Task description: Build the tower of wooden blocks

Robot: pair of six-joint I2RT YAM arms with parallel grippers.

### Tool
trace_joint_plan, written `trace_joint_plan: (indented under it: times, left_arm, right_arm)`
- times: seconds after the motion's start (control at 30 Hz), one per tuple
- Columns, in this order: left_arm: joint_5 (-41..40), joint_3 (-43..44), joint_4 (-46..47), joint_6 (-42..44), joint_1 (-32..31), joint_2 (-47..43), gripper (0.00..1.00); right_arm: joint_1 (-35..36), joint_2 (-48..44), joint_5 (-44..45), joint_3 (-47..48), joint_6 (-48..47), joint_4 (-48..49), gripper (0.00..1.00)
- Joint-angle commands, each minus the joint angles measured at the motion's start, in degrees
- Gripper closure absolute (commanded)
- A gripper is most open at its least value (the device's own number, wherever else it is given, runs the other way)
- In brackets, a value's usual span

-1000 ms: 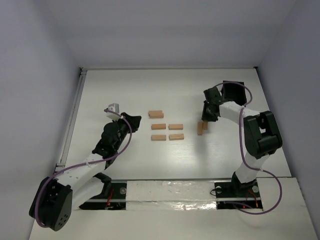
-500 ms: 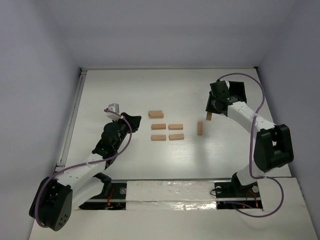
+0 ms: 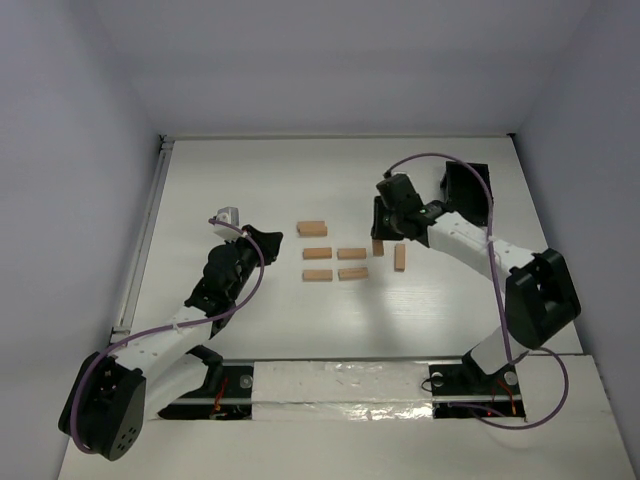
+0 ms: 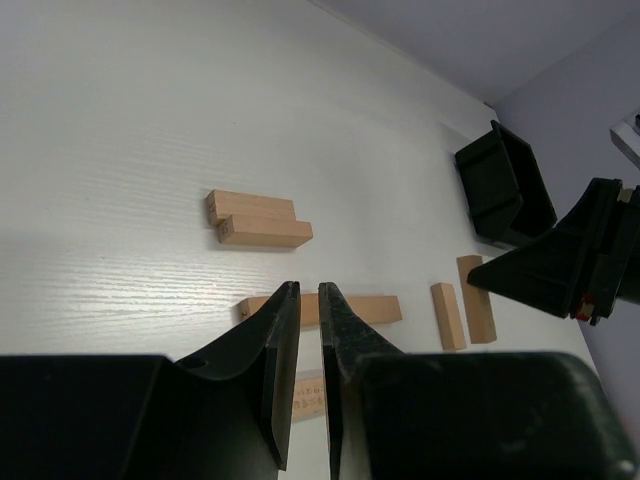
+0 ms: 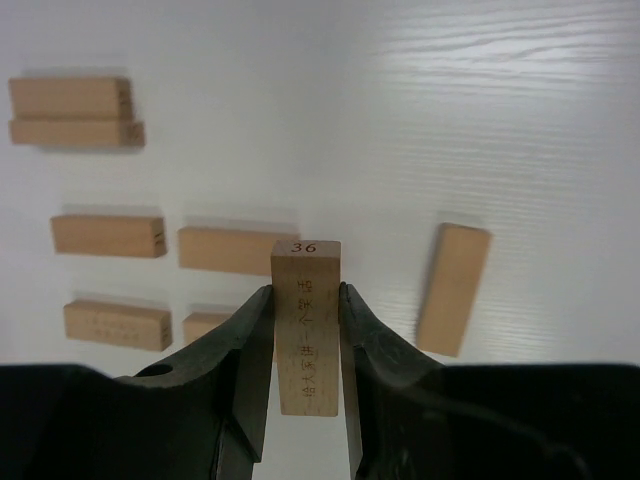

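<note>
Right gripper pinches one wooden block across its narrow sides, centre frame above the loose blocks; left gripper hangs nearly closed and empty. Blocks look light, stiff and smooth, probably best squeezed mid-length.

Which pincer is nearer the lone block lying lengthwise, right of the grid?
Right. The right pincer hangs just left of that lone block, gripping another block; the left pincer sits beyond the grid.

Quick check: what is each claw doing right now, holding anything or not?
Left claw: nearly closed, holding nothing.
Right claw: closed on a wood block, carried above the table.
</note>
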Motion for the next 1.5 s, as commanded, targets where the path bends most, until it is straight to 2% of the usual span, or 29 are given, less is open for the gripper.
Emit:
trace_joint_plan:
  times: [0.0,0.23,0.83,1.2,1.47]
  left_arm:
    - [-0.1,2.6,2.8,0.5,0.2,-0.3,0.88]
    - [0.4,2.7,2.8,0.4,0.2,-0.5,0.88]
    - [0.8,2.7,3.1,0.3,0.2,-0.2,0.88]
    - [0.8,2.7,3.1,0.3,0.2,-0.1,0.88]
    - [1.1,2.7,3.3,0.1,0.2,0.2,0.88]
  right_arm:
    - [3.3,2.0,-1.0,3.7,3.0,0.0,0.74]
    - [7.8,5.8,-1.2,6.2,5.0,0.5,0.74]
    - [12.9,14.0,-0.5,10.2,8.5,1.1,0.73]
    - [13.4,15.0,1.6,10.2,9.1,1.1,0.73]
    - [13.4,10.2,6.8,7.2,8.1,0.4,0.73]
